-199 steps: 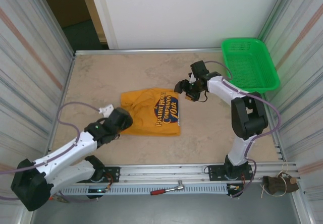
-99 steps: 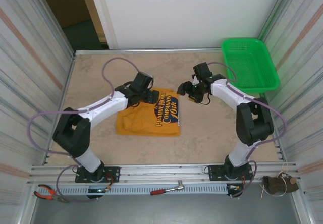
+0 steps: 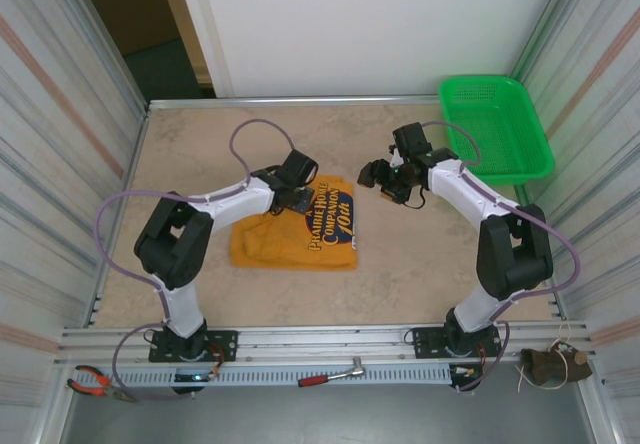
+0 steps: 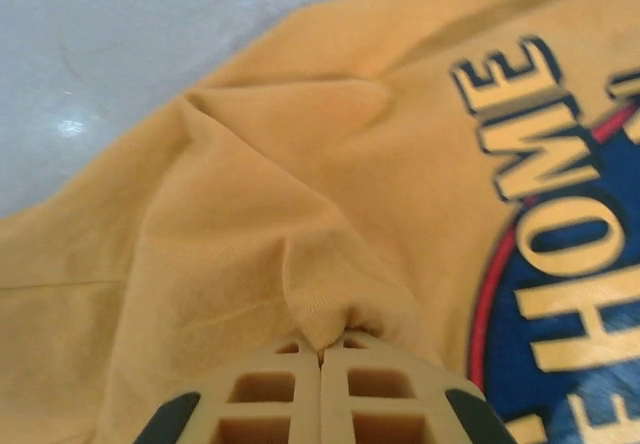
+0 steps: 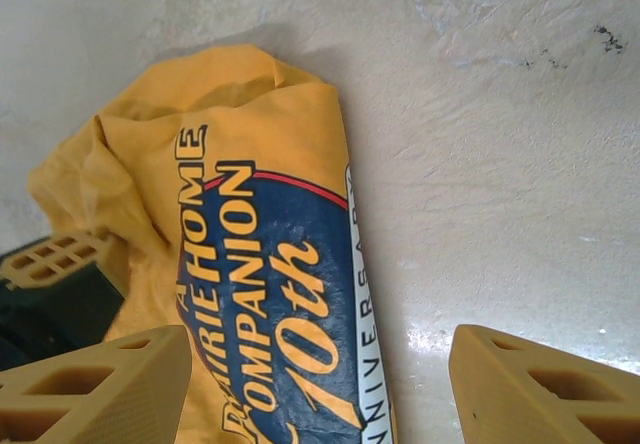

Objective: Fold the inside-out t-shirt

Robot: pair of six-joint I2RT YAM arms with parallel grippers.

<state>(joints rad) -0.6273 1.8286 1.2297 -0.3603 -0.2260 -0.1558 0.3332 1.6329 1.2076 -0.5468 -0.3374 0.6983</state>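
Note:
The orange-yellow t-shirt (image 3: 285, 242) lies folded into a rough rectangle at mid-table, its navy printed logo (image 3: 335, 220) facing up on the right part. My left gripper (image 3: 300, 195) sits at the shirt's far edge. In the left wrist view it (image 4: 321, 347) is shut on a pinched ridge of the t-shirt (image 4: 250, 194) cloth, the logo (image 4: 560, 264) to its right. My right gripper (image 3: 378, 178) hovers open just right of the shirt's far right corner. In the right wrist view it (image 5: 320, 384) spans the t-shirt (image 5: 130, 174) edge and bare table, holding nothing.
A green plastic basket (image 3: 495, 129) stands at the far right corner, with nothing in it. Corrugated walls close in both sides of the table (image 3: 200, 149). Red pliers (image 3: 92, 381) and a ratchet wrench (image 3: 330, 374) lie by the rail at the near edge.
My left arm swung from the shirt's near left corner over to its far edge, and its jaws closed on the cloth. The right gripper drifted slightly right and stayed open.

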